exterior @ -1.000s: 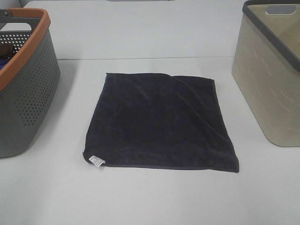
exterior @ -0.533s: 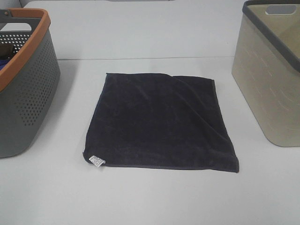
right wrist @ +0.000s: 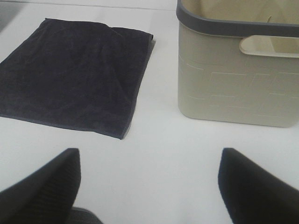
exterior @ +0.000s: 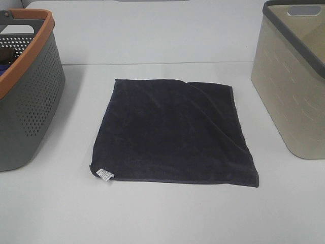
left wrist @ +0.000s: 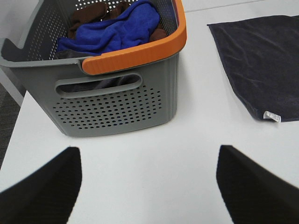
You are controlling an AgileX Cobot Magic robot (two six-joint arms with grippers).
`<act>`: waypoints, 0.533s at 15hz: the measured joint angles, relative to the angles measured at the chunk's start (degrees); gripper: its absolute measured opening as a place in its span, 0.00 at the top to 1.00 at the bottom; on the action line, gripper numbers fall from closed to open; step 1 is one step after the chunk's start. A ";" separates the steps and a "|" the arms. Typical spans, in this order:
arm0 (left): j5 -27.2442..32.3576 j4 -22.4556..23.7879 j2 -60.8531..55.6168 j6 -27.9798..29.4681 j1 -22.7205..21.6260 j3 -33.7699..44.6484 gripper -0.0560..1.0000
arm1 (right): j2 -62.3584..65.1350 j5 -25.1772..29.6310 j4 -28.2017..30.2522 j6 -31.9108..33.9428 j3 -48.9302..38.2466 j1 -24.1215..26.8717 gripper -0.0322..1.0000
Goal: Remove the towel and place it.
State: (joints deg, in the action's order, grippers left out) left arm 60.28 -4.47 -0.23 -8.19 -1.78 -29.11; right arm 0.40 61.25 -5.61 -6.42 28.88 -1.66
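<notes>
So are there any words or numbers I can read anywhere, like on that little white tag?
No text can be read anywhere.
White tag on the towel: faint marks, too small and blurred to read.
Grey basket and beige basket: no labels visible.

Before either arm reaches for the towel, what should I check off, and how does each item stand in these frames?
1. Towel lies flat on the table, uncovered: ok.
2. Left gripper open, empty: ok.
3. Right gripper open, empty: ok.
4. Table between each gripper and the towel free of obstacles: ok.
5. Beige basket has room inside: cannot tell fully; the visible part looks empty.
6. Grey basket already holds cloths: ok as noted.
</notes>
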 joint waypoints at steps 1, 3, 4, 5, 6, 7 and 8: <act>0.00 0.00 0.00 0.00 0.00 0.00 0.23 | 0.00 0.00 -0.06 0.00 0.00 0.00 0.23; 0.00 0.00 0.00 0.00 0.00 0.00 0.23 | 0.00 0.00 -0.06 0.00 0.00 0.00 0.23; 0.00 0.00 0.00 -0.06 0.00 0.00 0.23 | 0.00 0.00 -0.06 0.00 0.00 0.00 0.23; 0.00 0.00 0.00 -0.06 0.00 0.00 0.23 | 0.00 0.00 -0.06 0.00 0.00 0.00 0.23; 0.00 0.00 0.00 -0.06 0.00 0.00 0.23 | 0.00 0.00 -0.06 0.00 0.00 0.00 0.23; 0.00 0.00 0.00 -0.06 0.00 0.00 0.23 | 0.00 0.00 -0.06 0.00 0.00 0.00 0.23; 0.00 0.00 0.00 -0.06 0.00 0.00 0.23 | 0.00 0.00 -0.06 0.00 0.00 0.00 0.23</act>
State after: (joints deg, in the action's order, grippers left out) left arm 60.28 -4.47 -0.23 -8.25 -1.78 -29.11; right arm 0.40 61.25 -5.67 -6.42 28.88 -1.66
